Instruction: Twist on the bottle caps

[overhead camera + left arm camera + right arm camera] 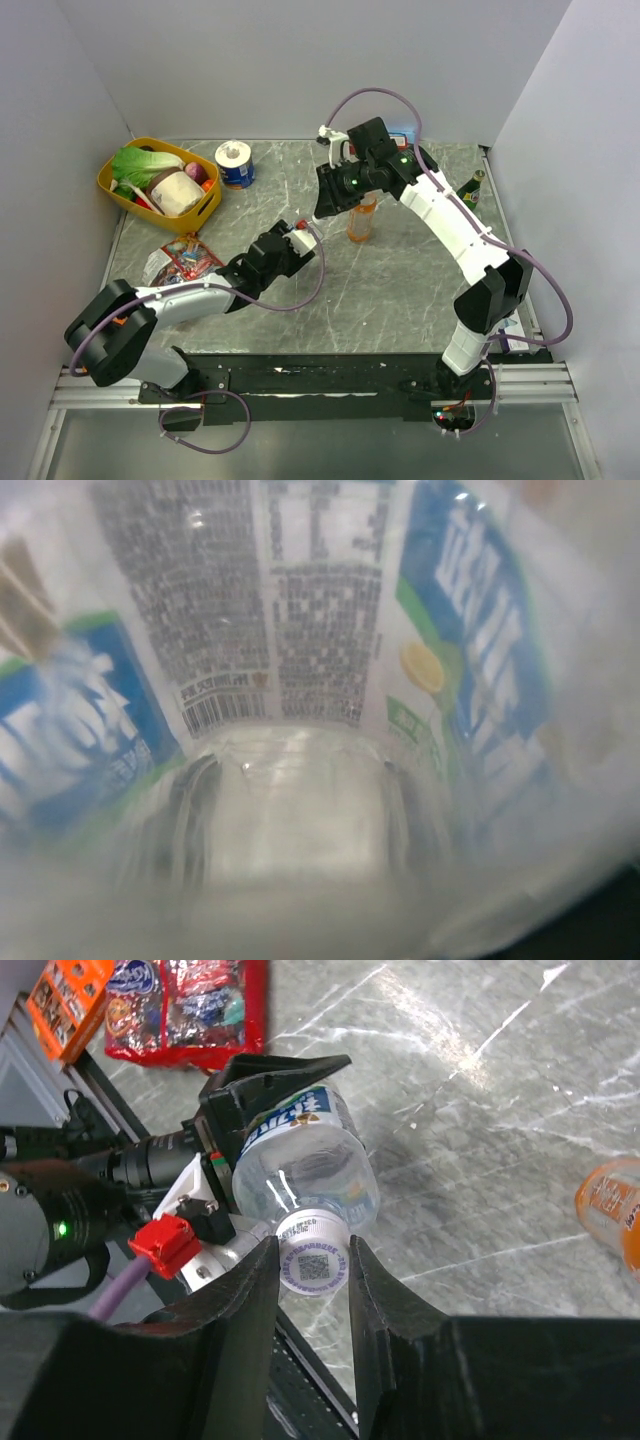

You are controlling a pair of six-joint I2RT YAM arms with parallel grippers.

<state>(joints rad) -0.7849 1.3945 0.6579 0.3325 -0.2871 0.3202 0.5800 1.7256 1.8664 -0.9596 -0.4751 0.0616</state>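
Left pincer (303,230) is clamped round the water bottle (300,1165), keeping it steady so the neck faces the right pincer (310,1245). That one's pinched shut on the white cap (314,1266) sitting on the neck, probably for twisting.

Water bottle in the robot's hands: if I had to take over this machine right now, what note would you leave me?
The left hand is closed around the water bottle, gripping its body.
The right hand is shut on the white cap, which sits on that bottle's neck.
The orange drink bottle stands on the table beside the right hand. Its top is hidden, so I cannot tell if it is capped.
Done: cap is on the water bottle.
Left: probably twist it tight, then check the orange drink bottle.
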